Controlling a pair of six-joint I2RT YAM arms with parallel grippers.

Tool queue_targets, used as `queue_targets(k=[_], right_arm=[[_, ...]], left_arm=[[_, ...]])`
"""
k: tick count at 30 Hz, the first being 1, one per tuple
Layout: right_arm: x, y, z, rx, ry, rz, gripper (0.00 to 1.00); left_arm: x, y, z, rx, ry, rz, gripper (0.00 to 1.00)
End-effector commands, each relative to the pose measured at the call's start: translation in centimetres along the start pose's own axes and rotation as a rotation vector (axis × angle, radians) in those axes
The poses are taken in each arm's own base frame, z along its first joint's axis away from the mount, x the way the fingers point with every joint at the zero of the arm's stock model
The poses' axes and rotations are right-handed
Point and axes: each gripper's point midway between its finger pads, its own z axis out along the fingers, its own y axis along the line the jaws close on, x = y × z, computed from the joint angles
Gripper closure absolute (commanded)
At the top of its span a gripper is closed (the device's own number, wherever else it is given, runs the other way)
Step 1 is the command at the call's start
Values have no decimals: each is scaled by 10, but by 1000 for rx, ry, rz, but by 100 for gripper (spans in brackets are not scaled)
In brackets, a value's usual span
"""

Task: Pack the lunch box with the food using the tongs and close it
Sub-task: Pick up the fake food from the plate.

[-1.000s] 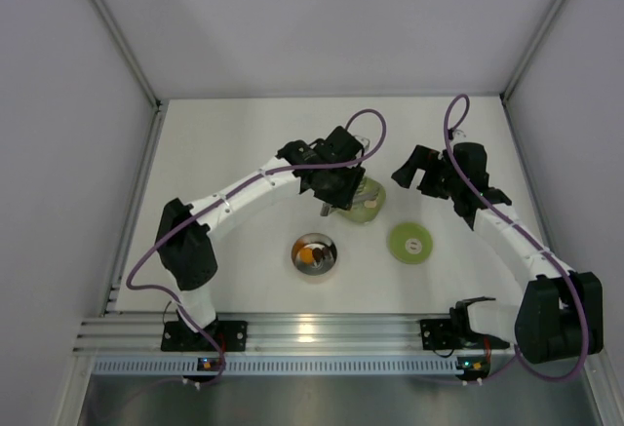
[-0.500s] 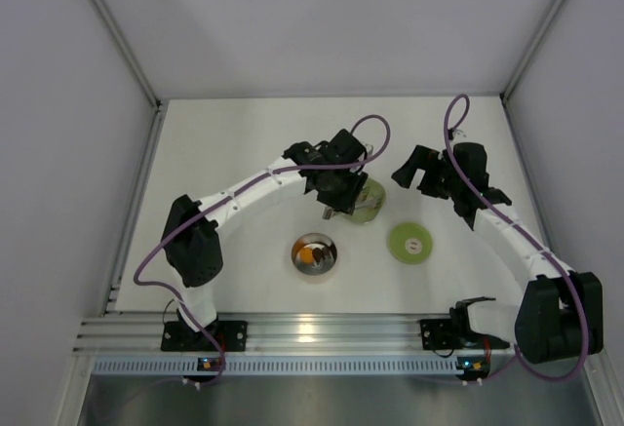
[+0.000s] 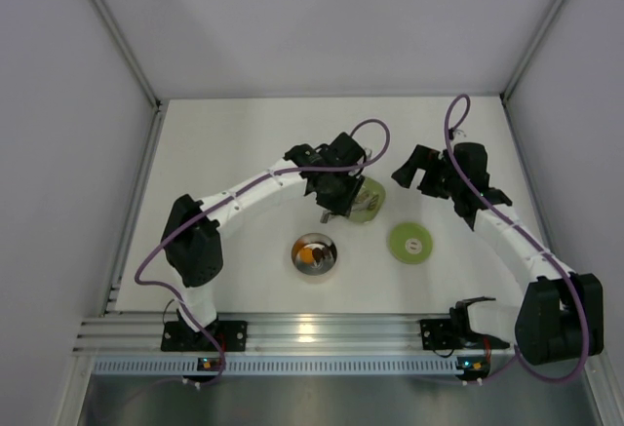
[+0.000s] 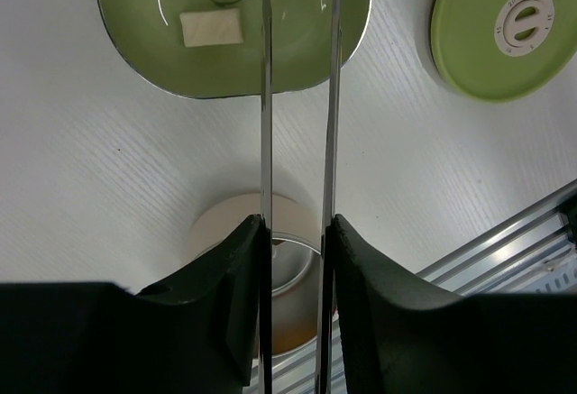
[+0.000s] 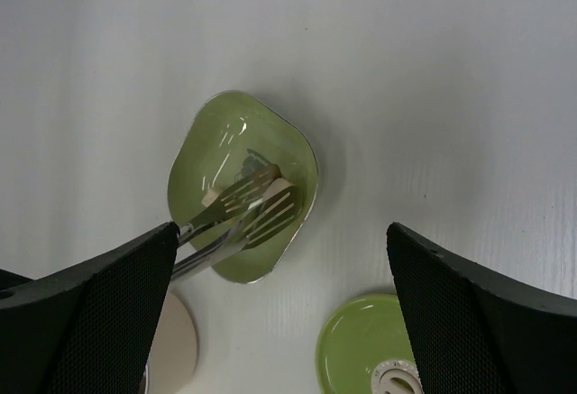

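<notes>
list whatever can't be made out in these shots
- Left wrist view: the tongs run off the top edge, tips unseen.
- Left wrist view: the tongs cross the lunch box, hiding part of it.
- Top view: the left arm covers part of the green dish.
- Top view: the food in the lunch box is too small to count.
- Right wrist view: the lid is cut by the bottom edge.

tongs point(image 4: 267, 96): shiny mtl | dish point(image 4: 135, 15): glossy grn | table point(image 4: 90, 187): matt wht
</notes>
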Motion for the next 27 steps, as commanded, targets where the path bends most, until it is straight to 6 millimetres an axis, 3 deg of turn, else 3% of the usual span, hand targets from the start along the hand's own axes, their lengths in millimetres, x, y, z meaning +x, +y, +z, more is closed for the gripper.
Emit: queue_targets(k=[1,6,14,17,20,26,27], right_arm=[[-11,12,-7,-29,-42,-28,4],[-12,12,-8,-30,-47,-27,4],[-14,14,-8,-30,-47,-29,4],[-16,15,-9,-32,-51,-30,4],[-18,16,-10,-33,-53,-31,4],[-21,19,-11,-45,-56,-32,4],[-21,19,-10,-45,-56,-33,4]], left_arm=[[-10,-2,-14,5,-65,11,63],[-19,4,-27,-31,-116,15,69],[-36,6,-71,-47,-219,22,69],[-33,11,-88,-64,-228,27,69],[-21,17,-105,-81,-222,23,69],[27,27,-133,-65,-167,18,69],[33,26,-146,-43,-189,18,68]])
